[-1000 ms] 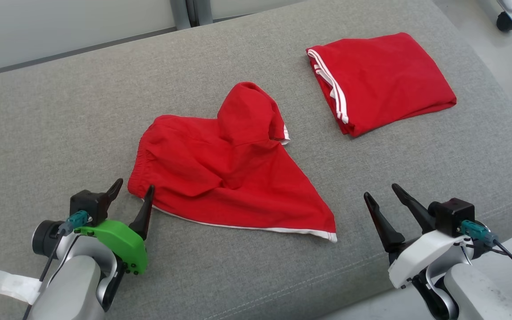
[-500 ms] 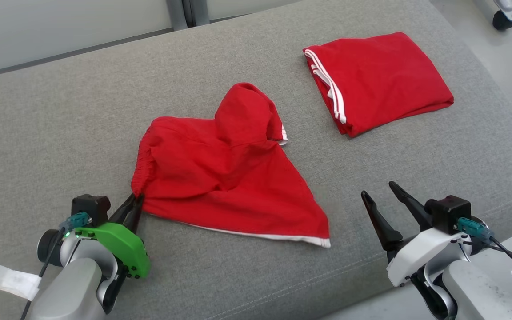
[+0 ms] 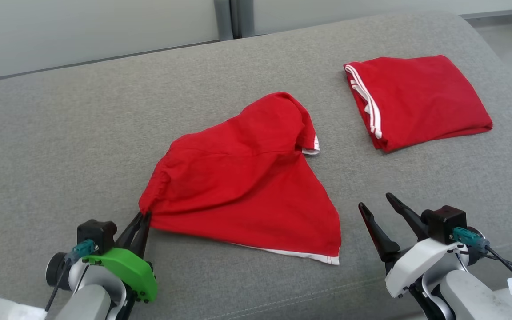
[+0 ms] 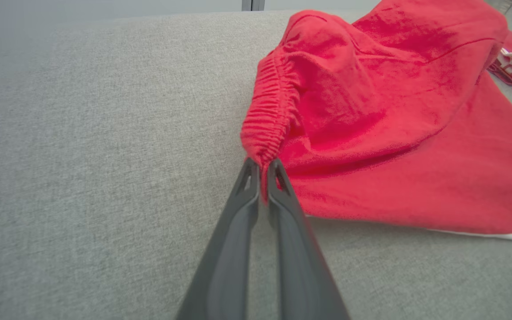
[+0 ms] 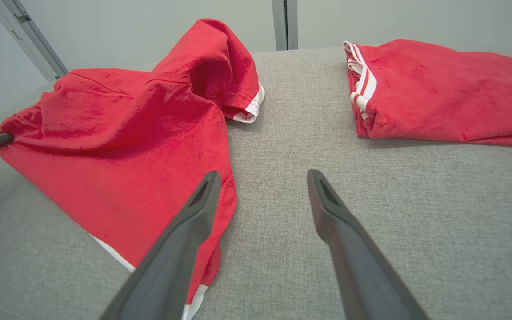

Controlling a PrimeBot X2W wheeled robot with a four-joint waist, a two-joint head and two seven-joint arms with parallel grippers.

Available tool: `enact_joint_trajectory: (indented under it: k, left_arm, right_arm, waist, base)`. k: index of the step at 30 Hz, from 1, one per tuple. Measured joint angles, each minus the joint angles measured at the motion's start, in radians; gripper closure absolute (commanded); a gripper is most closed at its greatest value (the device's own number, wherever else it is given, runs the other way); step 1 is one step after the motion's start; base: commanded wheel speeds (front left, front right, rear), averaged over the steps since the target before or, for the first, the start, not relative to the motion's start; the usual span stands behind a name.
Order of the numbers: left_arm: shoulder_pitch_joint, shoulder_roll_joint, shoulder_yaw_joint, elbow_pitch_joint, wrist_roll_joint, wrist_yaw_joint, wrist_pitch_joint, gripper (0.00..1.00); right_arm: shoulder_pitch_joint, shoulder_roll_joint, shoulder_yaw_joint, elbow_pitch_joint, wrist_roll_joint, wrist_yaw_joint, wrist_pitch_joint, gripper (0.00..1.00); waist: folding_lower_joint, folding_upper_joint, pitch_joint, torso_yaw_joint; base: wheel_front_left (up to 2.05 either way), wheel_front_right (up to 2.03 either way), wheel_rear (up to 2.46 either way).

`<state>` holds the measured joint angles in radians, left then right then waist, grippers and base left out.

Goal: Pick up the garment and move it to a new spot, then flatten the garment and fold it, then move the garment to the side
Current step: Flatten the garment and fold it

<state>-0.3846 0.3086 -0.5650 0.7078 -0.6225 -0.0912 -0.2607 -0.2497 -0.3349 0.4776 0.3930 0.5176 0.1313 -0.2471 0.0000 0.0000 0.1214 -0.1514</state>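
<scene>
The red garment [image 3: 247,182] lies in the middle of the grey cushion [image 3: 60,146], bunched up and not flat. One part of it stands up in a hump at the far side. A thin white edge [image 3: 300,254] runs along the side near the robot. Its stretchy waistband [image 4: 267,129] is all crinkled at the left corner. The left gripper [image 3: 142,217] has its two dark fingers pressed together on that corner, pinching the waistband between the tips. The cloth by the pinch is pulled into a point and looks a bit lifted off the cushion. This gripper has a bright green cover [image 3: 127,271] on it. The right gripper [image 3: 374,201] is near the right corner of the garment, but not touching it. Its two fingers are spread wide apart with nothing between them. Farther back on the right lies a second red cloth [image 3: 420,100] with white stripes, folded neatly, well apart from the first one. Behind the cushion is a pale wall [image 3: 82,31].
</scene>
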Motion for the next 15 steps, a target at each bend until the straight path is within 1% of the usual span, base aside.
enact_joint_trajectory:
  k: [5, 10, 15]
  left_arm:
    - [0.084, 0.004, 0.019, -0.065, 0.012, 0.047, 0.000, 1.00]
    - [0.152, 0.010, 0.024, -0.125, 0.013, 0.076, 0.000, 1.00]
    - [0.205, 0.010, 0.021, -0.190, 0.002, 0.105, 0.017, 1.00]
  right_arm:
    - [0.004, 0.002, 0.007, 0.011, 0.006, 0.000, 0.001, 0.00]
    - [0.011, 0.003, 0.006, 0.022, 0.007, 0.000, 0.012, 0.00]
    - [0.014, 0.003, 0.007, 0.027, 0.007, 0.000, 0.016, 0.00]
  waist:
    - [0.0000, 0.0000, -0.017, 0.050]
    - [0.0000, 0.0000, -0.028, 0.091]
    - [0.0000, 0.0000, -0.033, 0.112]
  base:
    - [0.00, 0.00, 0.00]
    - [0.00, 0.00, 0.00]
    - [0.00, 0.00, 0.00]
